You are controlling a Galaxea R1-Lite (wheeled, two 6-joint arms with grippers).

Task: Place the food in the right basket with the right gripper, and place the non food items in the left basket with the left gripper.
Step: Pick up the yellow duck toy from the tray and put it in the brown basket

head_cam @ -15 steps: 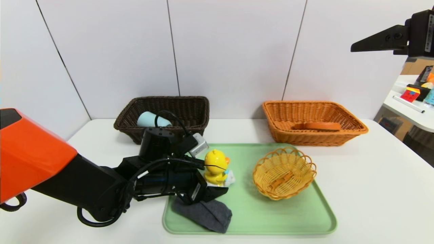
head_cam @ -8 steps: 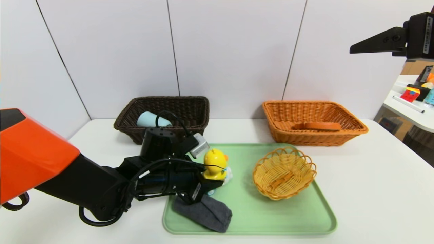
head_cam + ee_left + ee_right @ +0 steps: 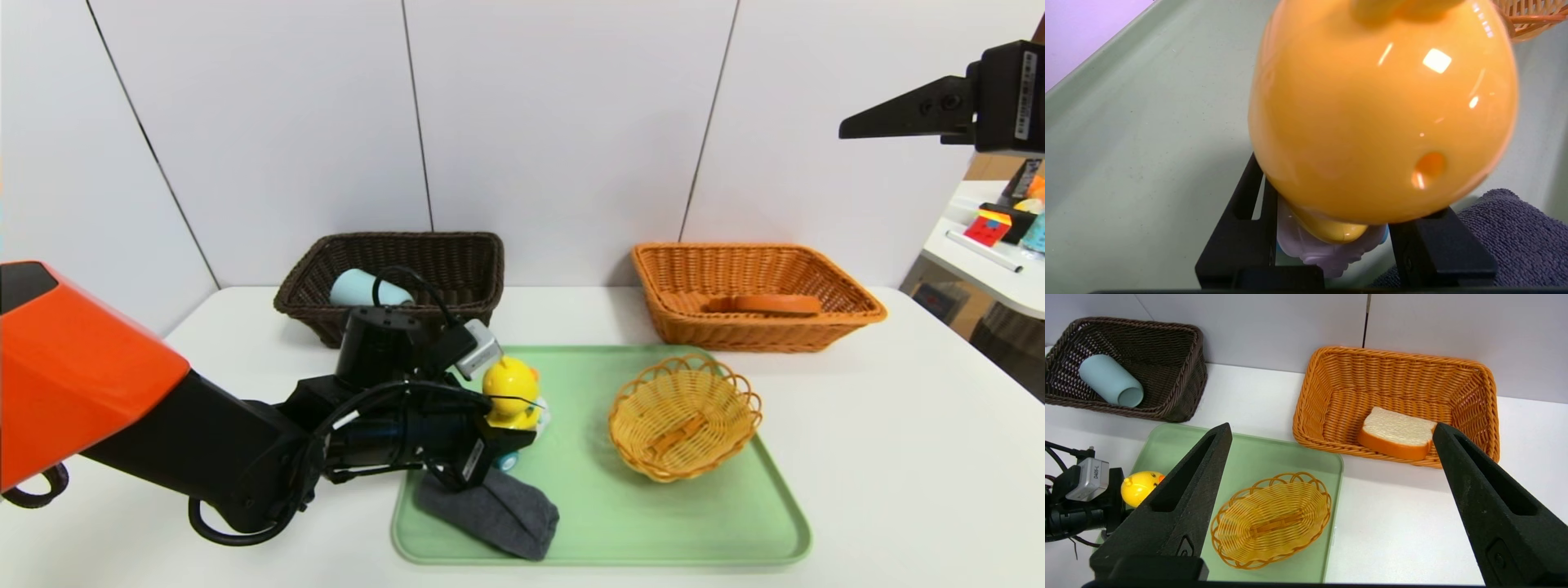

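Observation:
The yellow duck toy [image 3: 508, 390] stands over the green tray [image 3: 694, 523], tipped toward my left gripper [image 3: 513, 443], which is shut on its white wheeled base [image 3: 1327, 255], one black finger on each side. The dark grey folded towel lies on the tray's near left corner, just under that gripper. The blue-grey cup [image 3: 363, 288] lies on its side in the dark brown left basket [image 3: 465, 257]. The bread slice [image 3: 1396, 435] lies in the orange-tan right basket [image 3: 678, 322]. My right gripper [image 3: 1331, 426] hangs open and empty, high at the upper right.
A small round yellow wicker bowl [image 3: 684, 415] sits empty on the right half of the tray. Both large baskets stand against the back wall. A side table [image 3: 992, 261] with coloured items is off to the far right.
My left gripper has shut on the duck's base, and the duck has shifted slightly left and tipped toward the arm. The right gripper has drifted a little downward.

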